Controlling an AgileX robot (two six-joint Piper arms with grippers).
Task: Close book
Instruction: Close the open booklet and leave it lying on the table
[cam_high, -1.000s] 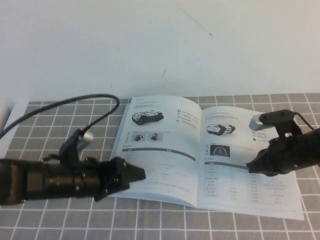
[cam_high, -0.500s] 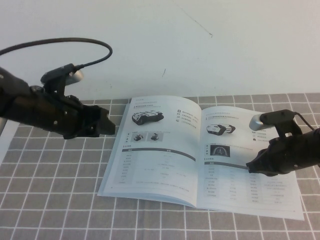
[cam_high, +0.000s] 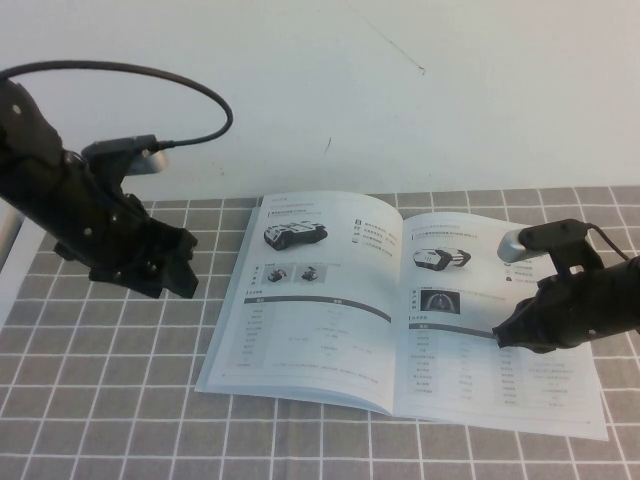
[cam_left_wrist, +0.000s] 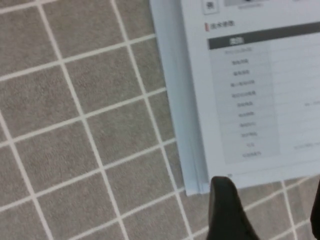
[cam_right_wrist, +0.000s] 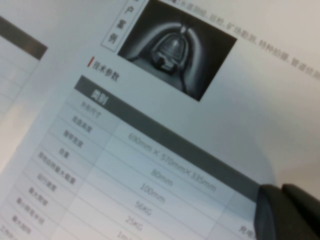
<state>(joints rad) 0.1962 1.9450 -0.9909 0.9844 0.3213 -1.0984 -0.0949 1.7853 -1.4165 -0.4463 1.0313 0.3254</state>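
Observation:
An open book (cam_high: 330, 300) with printed pages lies flat on the grey checked cloth. My left gripper (cam_high: 183, 282) hangs over the cloth just left of the book's left edge, pointing down. In the left wrist view its fingers (cam_left_wrist: 227, 210) stand apart, open and empty, over the cloth beside the near left corner of the book (cam_left_wrist: 240, 100). My right gripper (cam_high: 498, 336) rests its tip on the right page. In the right wrist view its fingertips (cam_right_wrist: 280, 210) are shut together against the book (cam_right_wrist: 150, 150), holding nothing.
The grey checked cloth (cam_high: 100, 400) covers the table from the book's left to the front. A white surface (cam_high: 400, 100) lies behind it. The left arm's black cable (cam_high: 200, 90) loops above the arm. A white strip (cam_high: 8, 240) shows at the far left.
My left arm rose from low at the front left, swung back, and now tilts down beside the book's left edge. The right arm and the book have not moved.

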